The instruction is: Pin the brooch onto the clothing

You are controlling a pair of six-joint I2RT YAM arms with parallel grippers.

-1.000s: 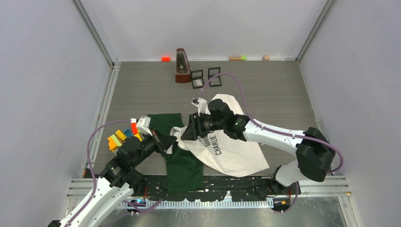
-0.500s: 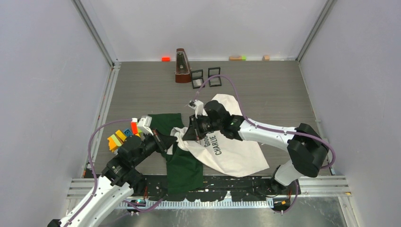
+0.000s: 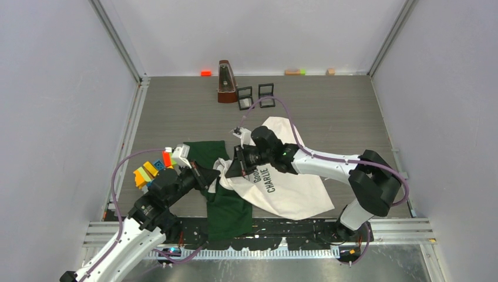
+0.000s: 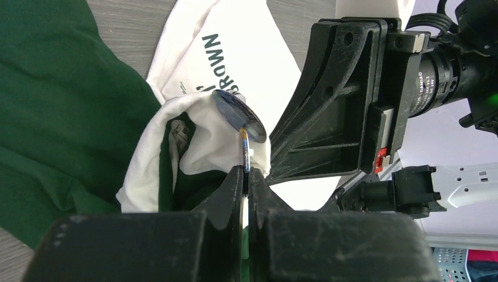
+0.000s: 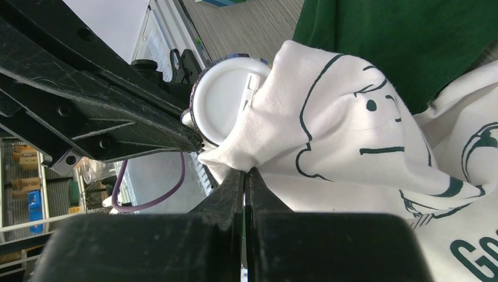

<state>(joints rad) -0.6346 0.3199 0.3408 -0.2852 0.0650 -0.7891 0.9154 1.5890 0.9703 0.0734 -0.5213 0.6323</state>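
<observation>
Your left gripper point(image 4: 245, 176) is clamped shut on the rim of the small round button brooch with a dark blue face and white plastic back point(image 5: 220, 106). It holds the brooch edge-up well above the near-left part of the grey wood-grain table point(image 3: 329, 117). Your right gripper point(image 5: 245, 173) is pinched tight on a fold of the white T-shirt with dark green sleeves and a cartoon-face print point(image 3: 293, 194), right beside the printed head. That fold is pulled up against the back of the brooch. The rest of the shirt lies rumpled on the table in front of the arms, with one green sleeve reaching toward the near edge.

Handling-wise, my guess is the shirt is a limp, light knit that gives no resistance of its own. It'll bunch up and slide off the pin unless the fold is kept taut, so a raised ridge close to the pin is the right place to grab. A big loose handful would be worse.

The brooch looks light and rigid, but that glossy rim is probably slippery, and a rim pinch lets it swivel in the jaws. The pin piece on the back looks thin, so go easy on sideways force. I can't tell from either wrist view whether the pin is through the cloth.
</observation>
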